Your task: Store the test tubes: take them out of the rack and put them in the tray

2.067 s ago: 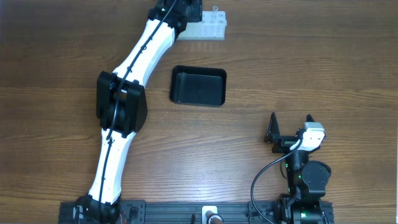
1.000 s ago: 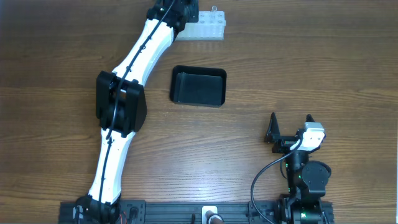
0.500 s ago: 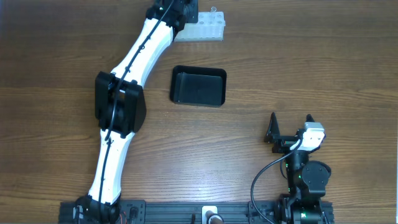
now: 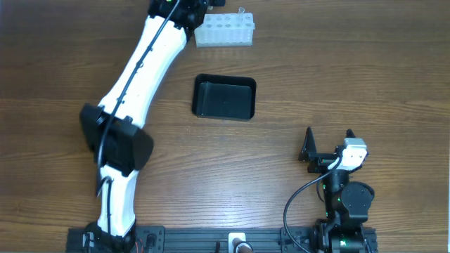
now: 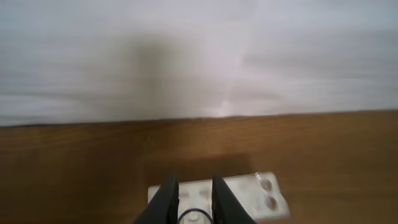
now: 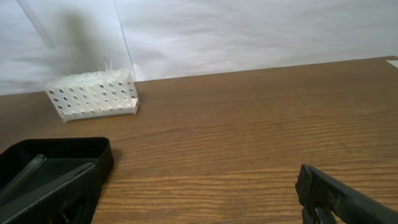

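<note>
Though a start is judged made, on the brown wooden surface (image 4: 365, 63) the black rectangular plastic tray (image 4: 232, 105) at centre seemingly holds one clear glass tube (image 6: 28, 167). In the white perforated plastic rack (image 4: 225, 34) at top centre, an upright tube (image 4: 242, 10) is left. The left claw (image 5: 194, 183) is closed on a tube; the right claw (image 4: 328, 144), lower right, is spread open.

Warm brown wood grain streaks right across the counter (image 4: 351, 70). On it sits the rectangular black plastic tray (image 4: 225, 98), glossy and dark all through. There's the white perforated plastic rack (image 4: 225, 31), dotted with neat rows of round holes, and a clear test tube (image 4: 242, 10) standing in it. The left arm (image 4: 140, 67) shows white shells with black joints. The right arm (image 4: 348, 200) is black with a pale grey block and green lights. The left hand (image 5: 191, 186) is black.
</note>
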Motion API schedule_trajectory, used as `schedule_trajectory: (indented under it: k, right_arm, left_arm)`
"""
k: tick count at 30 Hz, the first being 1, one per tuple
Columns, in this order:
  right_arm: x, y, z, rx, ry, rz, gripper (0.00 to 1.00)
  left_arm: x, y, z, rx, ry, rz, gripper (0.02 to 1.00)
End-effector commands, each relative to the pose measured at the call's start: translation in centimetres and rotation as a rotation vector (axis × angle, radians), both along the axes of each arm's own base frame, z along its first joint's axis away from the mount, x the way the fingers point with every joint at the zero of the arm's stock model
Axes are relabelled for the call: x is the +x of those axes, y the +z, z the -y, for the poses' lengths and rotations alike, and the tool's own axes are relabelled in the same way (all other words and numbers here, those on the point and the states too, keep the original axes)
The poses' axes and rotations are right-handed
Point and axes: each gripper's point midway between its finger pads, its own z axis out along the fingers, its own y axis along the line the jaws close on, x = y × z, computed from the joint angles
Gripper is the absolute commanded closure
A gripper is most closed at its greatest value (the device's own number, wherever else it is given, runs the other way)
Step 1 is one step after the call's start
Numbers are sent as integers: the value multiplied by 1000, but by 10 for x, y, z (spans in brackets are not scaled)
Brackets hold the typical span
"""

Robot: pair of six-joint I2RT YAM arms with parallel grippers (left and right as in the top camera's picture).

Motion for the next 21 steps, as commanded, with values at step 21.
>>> schedule_trajectory:
  k: [21]
  right_arm:
    - [0,-1,3,9,-16,2,9]
  left_arm:
    - [-157,-102,9,-42,-68,-800,976]
